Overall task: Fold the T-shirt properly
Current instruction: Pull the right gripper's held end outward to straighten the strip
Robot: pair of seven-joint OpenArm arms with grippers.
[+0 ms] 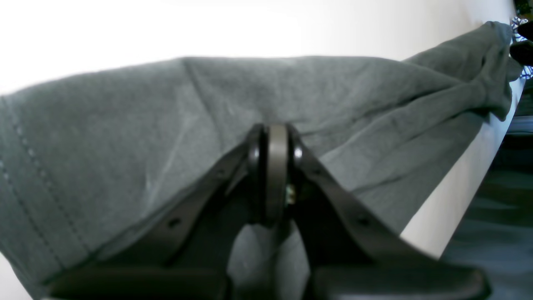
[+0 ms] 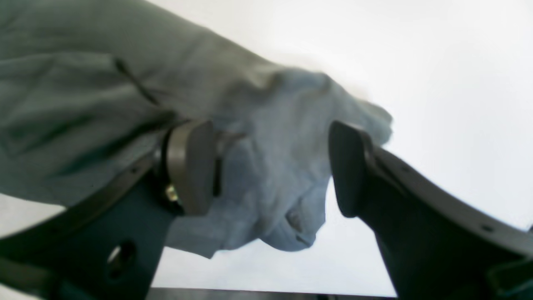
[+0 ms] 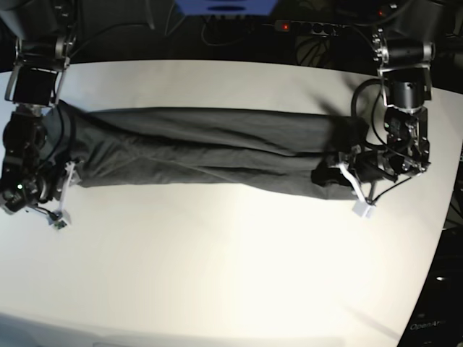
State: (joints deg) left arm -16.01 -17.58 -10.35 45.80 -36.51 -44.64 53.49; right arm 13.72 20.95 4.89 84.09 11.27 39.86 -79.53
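Observation:
The dark charcoal-grey T-shirt [image 3: 210,148] lies as a long, wrinkled band across the white table, running left to right in the base view. My left gripper [image 3: 331,172] is at its right end. In the left wrist view the jaws [image 1: 277,166] are pressed together with the shirt's fabric [image 1: 125,141] pinched at them. My right gripper [image 3: 71,172] is at the shirt's left end. In the right wrist view it [image 2: 270,171] is open, with a bunched corner of the shirt [image 2: 275,137] lying between its two fingers. The neck label is not in view.
The white table [image 3: 231,275] has its front edge near the bottom of the base view and a right edge [image 1: 454,204] close to my left gripper. A power strip [image 3: 311,27] and cables lie behind the table.

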